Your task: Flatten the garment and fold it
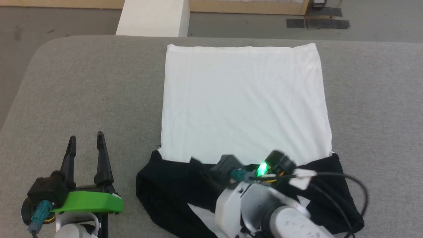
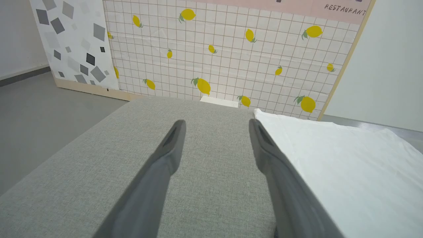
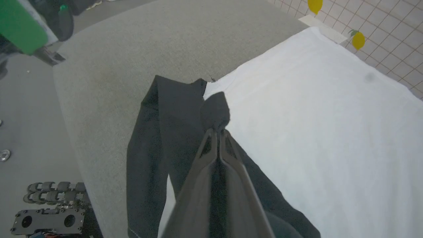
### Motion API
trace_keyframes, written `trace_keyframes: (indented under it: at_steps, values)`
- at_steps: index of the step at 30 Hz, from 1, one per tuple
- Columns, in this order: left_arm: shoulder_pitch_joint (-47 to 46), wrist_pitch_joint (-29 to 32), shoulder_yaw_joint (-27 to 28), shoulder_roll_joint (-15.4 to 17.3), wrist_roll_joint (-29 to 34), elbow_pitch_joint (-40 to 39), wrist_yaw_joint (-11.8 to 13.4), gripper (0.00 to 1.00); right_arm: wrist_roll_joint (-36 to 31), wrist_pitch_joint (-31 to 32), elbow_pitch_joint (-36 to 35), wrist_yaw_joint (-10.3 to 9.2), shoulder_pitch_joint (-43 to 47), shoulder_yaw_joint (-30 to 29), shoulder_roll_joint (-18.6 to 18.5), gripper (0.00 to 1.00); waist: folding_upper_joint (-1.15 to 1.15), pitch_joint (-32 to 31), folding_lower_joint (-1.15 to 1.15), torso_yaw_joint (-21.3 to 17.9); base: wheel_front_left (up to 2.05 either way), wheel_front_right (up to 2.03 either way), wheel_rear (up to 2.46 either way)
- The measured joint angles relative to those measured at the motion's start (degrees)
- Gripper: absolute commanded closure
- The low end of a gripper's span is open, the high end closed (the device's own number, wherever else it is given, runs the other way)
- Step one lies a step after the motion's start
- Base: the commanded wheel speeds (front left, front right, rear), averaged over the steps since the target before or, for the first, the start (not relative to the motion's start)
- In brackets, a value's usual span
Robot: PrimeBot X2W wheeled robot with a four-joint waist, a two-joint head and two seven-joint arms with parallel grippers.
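Shirt (image 1: pixel 244 99): lies on the grey table (image 1: pixel 82 82), right of the middle in the head view. White body spread flat and nearly square, with only faint creases, reaching close to the table's far edge. Black sleeves and shoulders bunched along the near end. Left sleeve doubled back on itself beside the near left corner of the white body, right one crumpled under the right arm and its cable.

Right gripper (image 3: pixel 218 132): fingers pressed tight together, pinching a small tuft of black cloth where black meets white, toward the left of the near end. Tuft sticks out just past the fingertips, over the edge of the white body.

Left gripper (image 1: pixel 86 137): stands wide open, grips nothing. Hangs over bare table well left of the shirt, apart from it, fingers pointing toward the far edge.

Beyond the table: a white block (image 1: pixel 152 16) on the grey floor (image 1: pixel 66 19). In the left wrist view, a tiled panel printed with lemons (image 2: pixel 231 49) upright behind the far edge. In the right wrist view, black metal parts (image 3: pixel 46 221) on the floor beside the table.
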Motion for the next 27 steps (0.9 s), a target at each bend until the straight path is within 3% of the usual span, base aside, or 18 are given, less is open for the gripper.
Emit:
trace_keyframes:
  at_steps: [8, 9, 10, 11, 14, 19, 27]
  values:
    - [-0.4, 0.0, -0.5, 0.0, -0.1, 0.8, 0.0, 0.0, 3.8, 0.7, 13.4, 0.0, -1.8, 6.7, 0.0, 1.0, 0.0, 1.7, 0.0, 1.2, 0.0, 0.0, 0.0]
    - [-0.5, 0.0, -0.6, 0.0, -0.1, 0.9, 0.0, 0.0, 4.7, 1.1, 14.5, 0.0, -2.0, 7.1, 0.0, 0.78, 0.0, 1.8, 0.0, 1.2, 0.0, 0.0, 0.0]
    - [-0.5, 0.0, -0.6, 0.0, -0.1, 1.0, -0.1, 0.0, 5.4, 1.2, 15.0, 0.0, -2.0, 7.4, 0.0, 0.07, 0.0, 1.8, 0.0, 1.1, 0.0, 0.0, 0.0]
    - [-0.5, 0.0, -0.6, 0.0, -0.1, 1.1, -0.1, 0.0, 6.4, 1.0, 15.2, 0.0, -2.0, 7.3, 0.0, 0.0, 0.0, 1.8, 0.0, 1.0, 0.0, 0.0, 0.0]
    - [-0.6, 0.0, -0.8, 0.0, -0.1, 1.4, -0.1, 0.0, 9.4, -0.9, 13.5, 0.0, -2.0, 5.7, 0.0, 0.0, 0.0, 1.7, 0.0, 0.3, 0.0, 0.0, 0.0]
    - [-0.8, 0.0, -0.7, 0.7, -0.1, 1.8, -0.4, 0.0, 16.0, -6.8, 2.7, 0.0, -0.9, -1.4, 0.2, 0.0, 0.0, 1.4, 0.0, -1.5, 0.0, 0.0, 0.0]
    - [-5.9, 2.9, -1.7, 4.6, -1.2, 1.5, -0.8, 0.0, 7.7, -16.6, -11.3, 0.0, 2.2, -18.2, 0.2, 0.0, 0.0, 2.1, 0.0, -6.0, 0.0, 0.0, 0.0]
